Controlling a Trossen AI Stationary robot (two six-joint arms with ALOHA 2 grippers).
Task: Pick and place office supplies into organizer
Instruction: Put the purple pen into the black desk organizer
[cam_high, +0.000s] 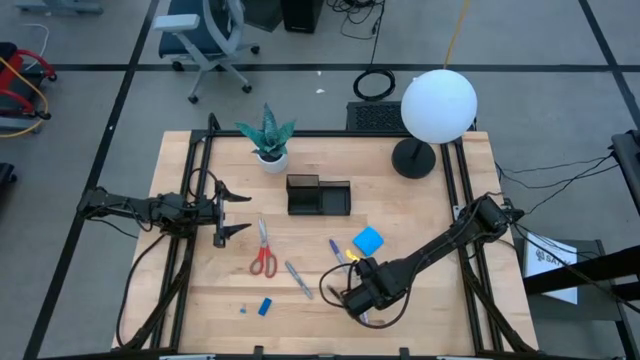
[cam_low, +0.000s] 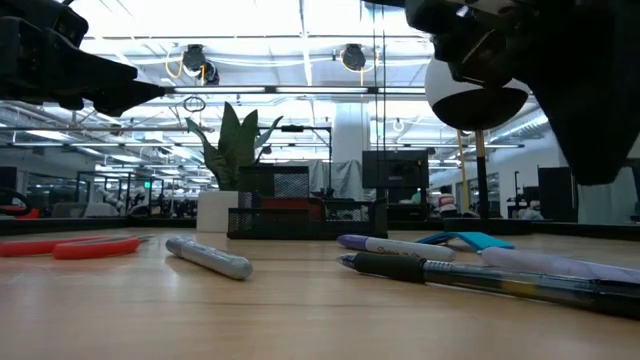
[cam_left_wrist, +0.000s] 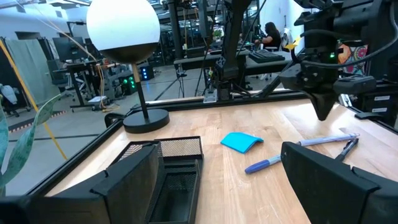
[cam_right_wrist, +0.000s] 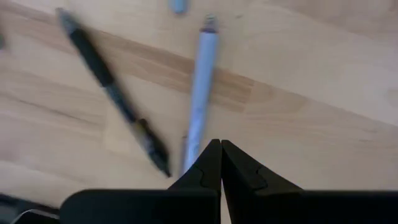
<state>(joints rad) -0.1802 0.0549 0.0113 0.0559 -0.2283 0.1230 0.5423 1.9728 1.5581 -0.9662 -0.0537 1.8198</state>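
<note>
Scissors (cam_high: 263, 255), pens (cam_high: 340, 254), notepad (cam_high: 368, 239) outside organizer (cam_high: 318, 196)

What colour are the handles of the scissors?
Red. The scissors show their handles best in the high view, lying on the table near the left arm.

Red scissors (cam_high: 263, 252) lie left of the blue notepad (cam_high: 368, 240).

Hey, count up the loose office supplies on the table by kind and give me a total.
Pens: 4 (grey pen, purple pen, black pen, lilac pen)
Scissors: 1
Notepad: 1
Small blue pieces: 2 (blue block, smaller bit)
Total: 8
</note>
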